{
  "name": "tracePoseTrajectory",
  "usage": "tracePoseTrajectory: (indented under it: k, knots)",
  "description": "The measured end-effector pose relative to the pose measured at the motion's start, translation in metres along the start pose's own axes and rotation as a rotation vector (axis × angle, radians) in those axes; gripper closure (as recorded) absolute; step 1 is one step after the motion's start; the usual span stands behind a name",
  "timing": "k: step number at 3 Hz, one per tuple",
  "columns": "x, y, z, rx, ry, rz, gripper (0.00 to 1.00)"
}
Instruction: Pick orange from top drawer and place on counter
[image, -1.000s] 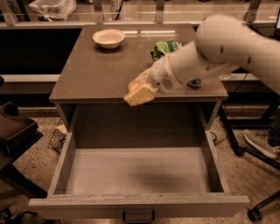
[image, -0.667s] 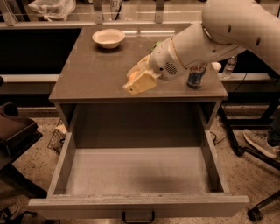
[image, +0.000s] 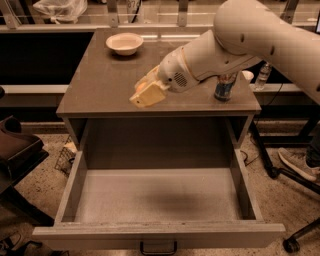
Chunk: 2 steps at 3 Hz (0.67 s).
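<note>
The top drawer (image: 159, 233) is pulled wide open below the counter (image: 100, 85), and its inside shows nothing in it. My gripper (image: 145, 93) hangs just above the counter's front middle, near its front edge. Its cream fingers (image: 150, 95) are shut on the orange (image: 142, 86), of which only a small orange patch shows between them. The white arm reaches in from the upper right and hides part of the counter's right side.
A white bowl (image: 124, 43) stands at the counter's back left. A dark can (image: 225, 88) stands at the right, by the arm. A small bottle (image: 263, 75) is off to the right. A chair base (image: 295, 235) and a dark seat (image: 15, 150) flank the drawer.
My gripper has moved left and further over the counter with the orange in it, away from the can. The drawer has stayed open.
</note>
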<state>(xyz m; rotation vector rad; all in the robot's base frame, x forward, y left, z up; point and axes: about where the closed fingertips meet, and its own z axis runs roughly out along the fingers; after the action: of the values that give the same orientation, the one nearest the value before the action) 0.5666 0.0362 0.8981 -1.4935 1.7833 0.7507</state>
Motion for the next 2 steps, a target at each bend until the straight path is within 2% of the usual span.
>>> tracePoseTrajectory:
  k: [1,2]
  knots:
    - [-0.013,-0.035,0.042,-0.001,-0.037,0.067,1.00]
    - [-0.032,-0.090,0.090,0.017,-0.079,0.146,1.00]
